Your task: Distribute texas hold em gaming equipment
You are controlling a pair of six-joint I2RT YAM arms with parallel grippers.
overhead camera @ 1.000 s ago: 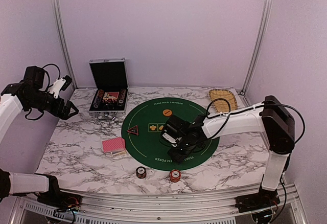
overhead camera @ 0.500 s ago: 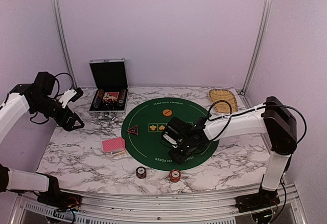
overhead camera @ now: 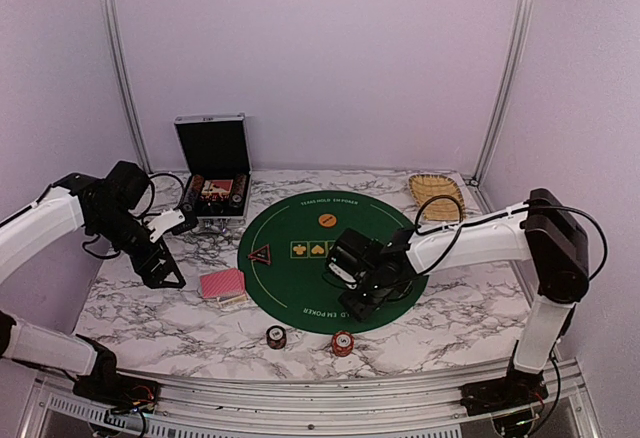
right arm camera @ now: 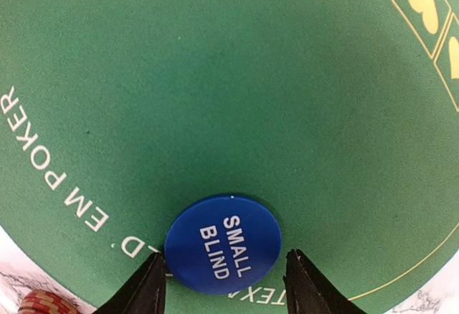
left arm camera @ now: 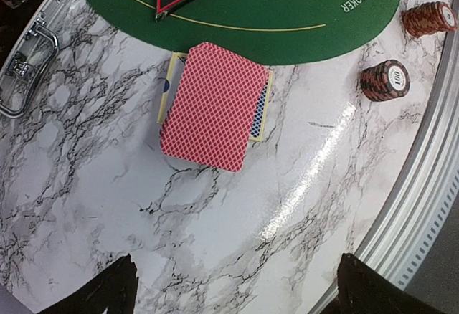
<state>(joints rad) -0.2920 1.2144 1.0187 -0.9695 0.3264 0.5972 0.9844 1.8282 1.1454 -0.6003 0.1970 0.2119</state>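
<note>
Near the green mat's [right arm camera: 215, 77] front rim, the blue disc button [right arm camera: 224, 245] lies flat between the right pincer's [right arm camera: 224, 258] fingers; whether they clench it cannot be told. The left pincer [left arm camera: 240, 289], released wide, hovers over bare marble worktop [left arm camera: 107, 199] beside the pink-red-backed playing cards [left arm camera: 214, 105]. A dark chip stack [left arm camera: 386, 79] and a red chip stack [left arm camera: 429, 18] sit near the front rail [left arm camera: 423, 185]. Pale walls [overhead camera: 320, 58] close three sides.
</note>
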